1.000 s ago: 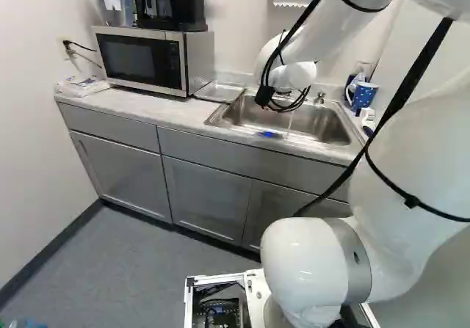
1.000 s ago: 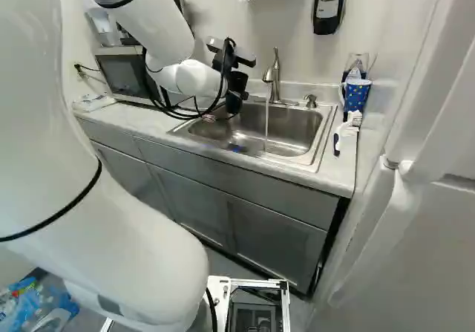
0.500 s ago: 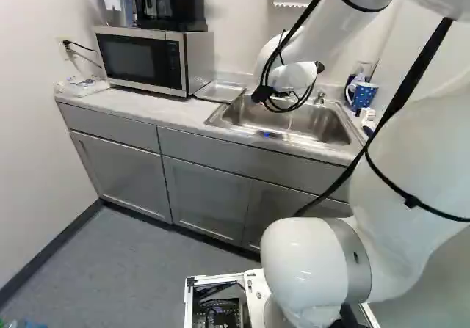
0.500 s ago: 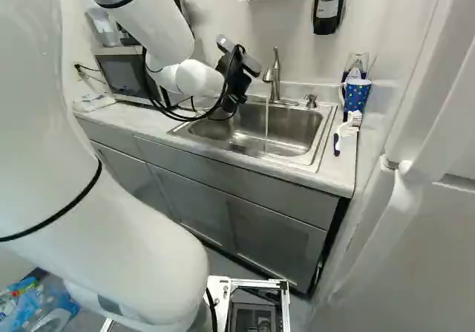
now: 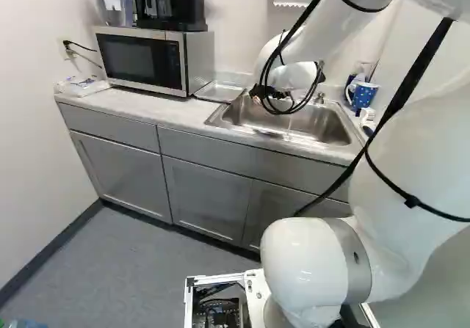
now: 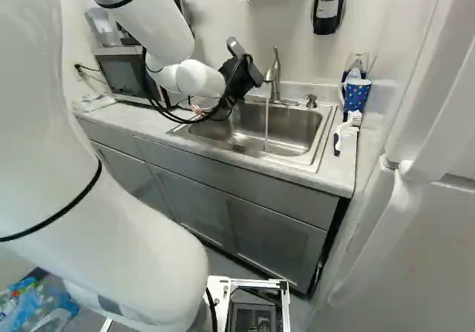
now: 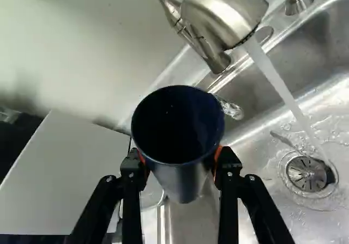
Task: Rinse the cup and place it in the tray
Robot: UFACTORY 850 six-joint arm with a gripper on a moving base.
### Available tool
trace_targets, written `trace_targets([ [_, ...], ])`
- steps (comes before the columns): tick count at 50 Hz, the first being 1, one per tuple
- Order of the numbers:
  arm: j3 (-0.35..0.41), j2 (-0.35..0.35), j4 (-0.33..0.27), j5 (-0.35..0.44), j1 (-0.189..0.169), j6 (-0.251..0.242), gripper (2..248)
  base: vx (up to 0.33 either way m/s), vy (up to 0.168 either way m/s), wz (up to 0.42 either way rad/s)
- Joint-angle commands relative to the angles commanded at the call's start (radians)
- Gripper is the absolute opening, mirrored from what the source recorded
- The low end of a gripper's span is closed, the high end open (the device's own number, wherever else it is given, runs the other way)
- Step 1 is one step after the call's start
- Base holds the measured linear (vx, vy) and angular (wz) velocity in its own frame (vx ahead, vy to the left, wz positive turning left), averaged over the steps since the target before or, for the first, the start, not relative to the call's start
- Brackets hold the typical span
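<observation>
The white arm (image 6: 130,258) is reaching over the counter (image 6: 334,172). At the left, the microwave (image 5: 136,58) is standing. To its right the sink (image 6: 286,130) is lying, with the tray (image 5: 220,90) resting between them. From the faucet (image 6: 274,76), water (image 7: 281,88) is running down. The black gripper (image 6: 228,94) is holding the dark blue cup (image 7: 182,173) between both fingers, near the sink's left side, apart from the water. At the left, marks on the packet (image 5: 82,86) are staying too small for reading.
</observation>
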Motion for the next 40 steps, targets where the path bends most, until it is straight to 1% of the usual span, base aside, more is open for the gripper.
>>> trace_targets([
  [40,0.000,0.000,0.000,0.000,0.000,0.420,126,0.000,0.000,0.000],
])
